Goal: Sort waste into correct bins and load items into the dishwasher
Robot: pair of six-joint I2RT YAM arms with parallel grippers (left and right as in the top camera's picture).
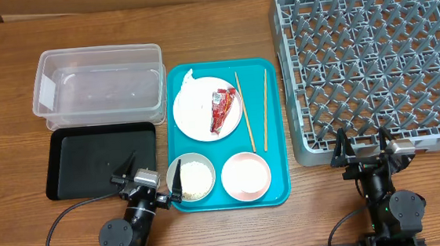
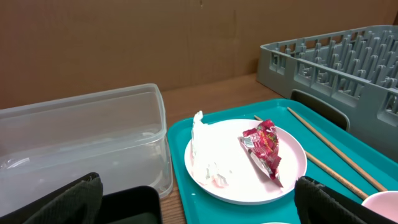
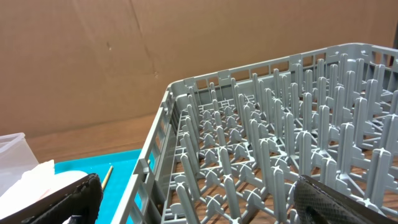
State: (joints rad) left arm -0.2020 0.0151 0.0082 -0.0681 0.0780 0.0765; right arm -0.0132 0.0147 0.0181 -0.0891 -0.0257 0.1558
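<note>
A round white plate (image 1: pixel 203 108) on the teal tray holds a crumpled white tissue (image 1: pixel 188 84) and a red snack wrapper (image 1: pixel 222 107); all three also show in the left wrist view: plate (image 2: pixel 236 180), tissue (image 2: pixel 204 146), wrapper (image 2: pixel 264 148). Two chopsticks (image 1: pixel 264 108) lie to its right. One bowl (image 1: pixel 195 177) holds rice grains; another bowl (image 1: pixel 246 176) is empty. The clear tub (image 1: pixel 97 85) and black tray (image 1: pixel 101 160) sit left. The grey dish rack (image 1: pixel 372 60) is right. My left gripper (image 1: pixel 152 175) is open near the rice bowl. My right gripper (image 1: pixel 361 145) is open at the rack's near edge.
The teal serving tray (image 1: pixel 279 173) carries the dishes in the middle. The wooden table (image 1: pixel 6 100) runs around everything. A brown cardboard wall (image 2: pixel 124 43) stands behind. The rack's near wall (image 3: pixel 158 155) is close in front of my right gripper.
</note>
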